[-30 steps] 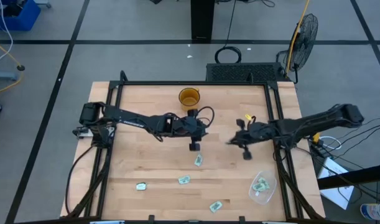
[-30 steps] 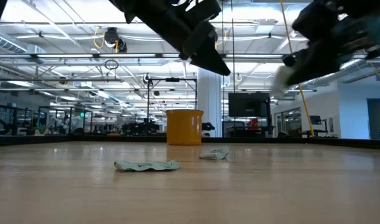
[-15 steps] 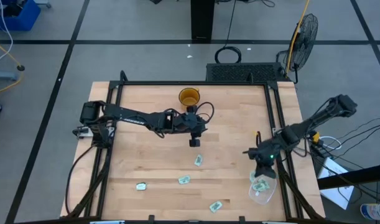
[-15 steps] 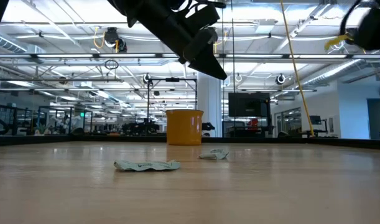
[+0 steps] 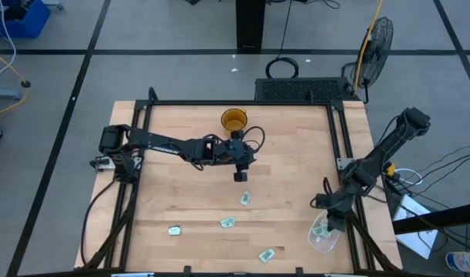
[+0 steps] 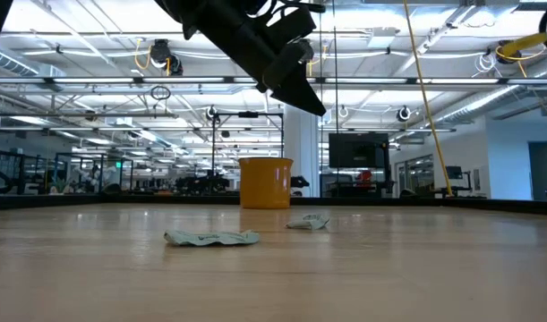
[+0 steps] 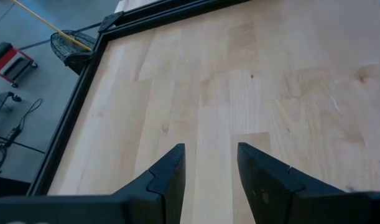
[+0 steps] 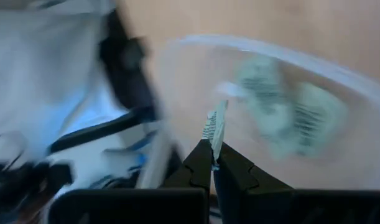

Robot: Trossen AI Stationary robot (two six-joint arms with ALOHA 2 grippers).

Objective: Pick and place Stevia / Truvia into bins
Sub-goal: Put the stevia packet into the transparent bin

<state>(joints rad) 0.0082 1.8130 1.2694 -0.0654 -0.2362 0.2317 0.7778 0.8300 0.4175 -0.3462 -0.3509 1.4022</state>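
Wooden worktop (image 5: 288,154) carries 4 loose sachets (image 5: 245,198) along its near middle. My right claw (image 8: 213,144) hangs over the clear tub (image 5: 325,232) at the near right corner, pinching 1 sachet (image 8: 214,127) above those inside. My left claw (image 7: 208,163), fingers apart and empty, hovers near the amber cup (image 5: 234,121).

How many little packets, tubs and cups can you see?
Loose sachets on the table: 4
Sachet in the right gripper: 1
Sachets in the tub: at least 2
Clear tub: 1
Amber cup: 1
Total: at least 9
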